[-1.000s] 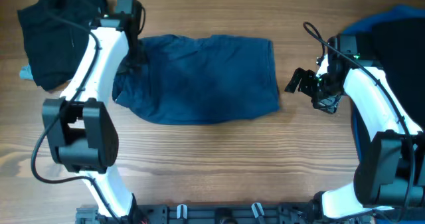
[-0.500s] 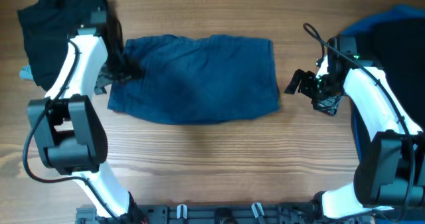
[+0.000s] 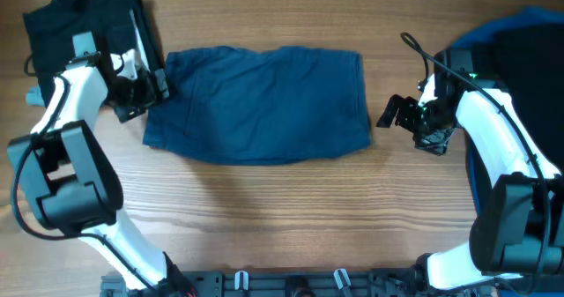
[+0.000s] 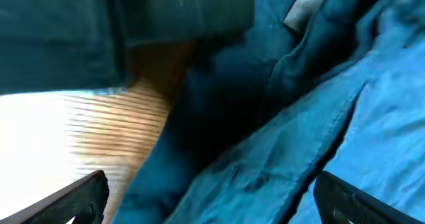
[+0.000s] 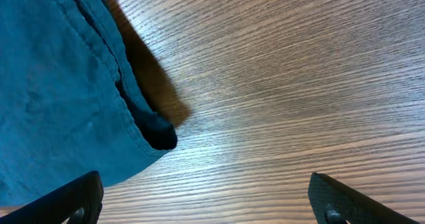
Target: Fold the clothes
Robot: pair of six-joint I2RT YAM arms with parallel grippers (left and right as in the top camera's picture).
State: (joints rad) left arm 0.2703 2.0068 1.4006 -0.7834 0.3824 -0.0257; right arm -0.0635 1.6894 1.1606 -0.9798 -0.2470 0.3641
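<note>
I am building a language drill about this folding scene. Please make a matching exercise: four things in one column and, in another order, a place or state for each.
Column A
1. navy garment
2. black garment
3. left gripper
4. right gripper

Column B
a. open above the bare table
b. spread flat in the middle of the overhead view
c. open, at the left edge of the navy garment
d. heaped at the top left of the overhead view

Pairs: 1-b, 2-d, 3-c, 4-a
</note>
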